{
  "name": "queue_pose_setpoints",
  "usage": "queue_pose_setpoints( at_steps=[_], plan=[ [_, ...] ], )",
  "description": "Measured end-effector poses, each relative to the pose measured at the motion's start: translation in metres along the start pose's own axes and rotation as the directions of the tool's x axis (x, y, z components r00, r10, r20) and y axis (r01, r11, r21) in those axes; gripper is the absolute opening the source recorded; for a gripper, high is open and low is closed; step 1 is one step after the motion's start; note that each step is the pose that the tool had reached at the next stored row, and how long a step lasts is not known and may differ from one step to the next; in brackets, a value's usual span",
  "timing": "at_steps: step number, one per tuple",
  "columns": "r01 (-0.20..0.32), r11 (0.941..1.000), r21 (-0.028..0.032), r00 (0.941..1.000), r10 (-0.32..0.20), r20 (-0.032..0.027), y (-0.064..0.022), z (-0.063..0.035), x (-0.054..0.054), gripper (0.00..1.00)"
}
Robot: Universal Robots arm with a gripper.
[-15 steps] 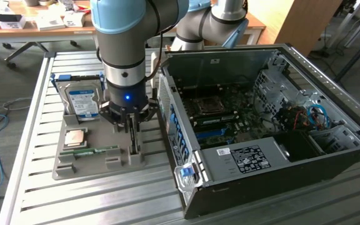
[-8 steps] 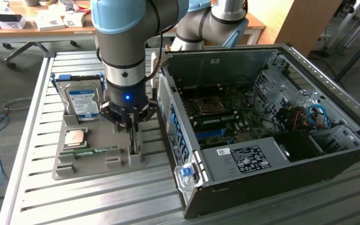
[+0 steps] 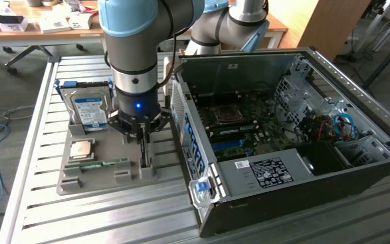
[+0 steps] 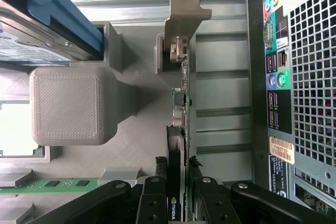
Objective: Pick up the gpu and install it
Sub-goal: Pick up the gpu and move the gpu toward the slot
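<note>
Your hand [image 4: 177, 182] is clenched on the gpu [image 4: 177, 150], which stands on edge in the grey holder [image 3: 69, 185] on the counter [image 3: 114, 218]. The open case [image 3: 283, 173] stands just beside it on the exterior view's right. The hard drive [image 3: 90, 109] and memory stick [image 3: 103, 163] occupy the holder's other side.

— Is there room around the gripper [image 3: 142, 134] at the gpu [image 4: 177, 145]?
— Little. The hard drive [image 3: 90, 109] stands near on the exterior view's left, the computer case [image 3: 189, 133] wall just beside on the right. The case is open on top.
</note>
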State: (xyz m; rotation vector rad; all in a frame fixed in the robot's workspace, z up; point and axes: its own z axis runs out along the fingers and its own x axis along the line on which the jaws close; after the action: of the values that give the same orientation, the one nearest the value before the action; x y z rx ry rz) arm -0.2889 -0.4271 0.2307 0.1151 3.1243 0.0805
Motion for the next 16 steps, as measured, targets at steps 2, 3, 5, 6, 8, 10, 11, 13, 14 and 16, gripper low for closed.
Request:
queue_pose_setpoints(
  at_steps=[2,3,5,6,8,10,11,13,14,16],
  plan=[
    [0.001,1.0,-0.0001,1.0,-0.001,-0.0001,0.0,0.0,0.0,0.26],
    [0.001,1.0,-0.0001,1.0,-0.001,-0.0001,0.0,0.0,0.0,0.26],
    [0.001,1.0,-0.0001,1.0,-0.001,-0.0001,0.0,0.0,0.0,0.26],
    [0.002,1.0,-0.0001,1.0,-0.002,-0.0001,0.0,0.0,0.0,0.26],
    [0.012,0.9999,-0.0001,0.9999,-0.012,-0.0006,0.0,0.0,0.0,0.26],
    [0.022,0.9998,-0.0003,0.9998,-0.022,-0.0011,0.0,0.0,0.0,0.26],
    [0.022,0.9998,-0.0003,0.9998,-0.022,-0.0011,0.0,0.0,0.0,0.26],
    [0.022,0.9998,-0.0003,0.9997,-0.022,-0.0012,0.0,0.0,0.0,0.26],
    [0.022,0.9997,-0.0003,0.9997,-0.022,-0.0012,0.0,0.0,0.0,0.26],
    [0.022,0.9997,-0.0007,0.9997,-0.022,-0.0008,0.0001,-0.0002,0.0,0.26]
  ],
)
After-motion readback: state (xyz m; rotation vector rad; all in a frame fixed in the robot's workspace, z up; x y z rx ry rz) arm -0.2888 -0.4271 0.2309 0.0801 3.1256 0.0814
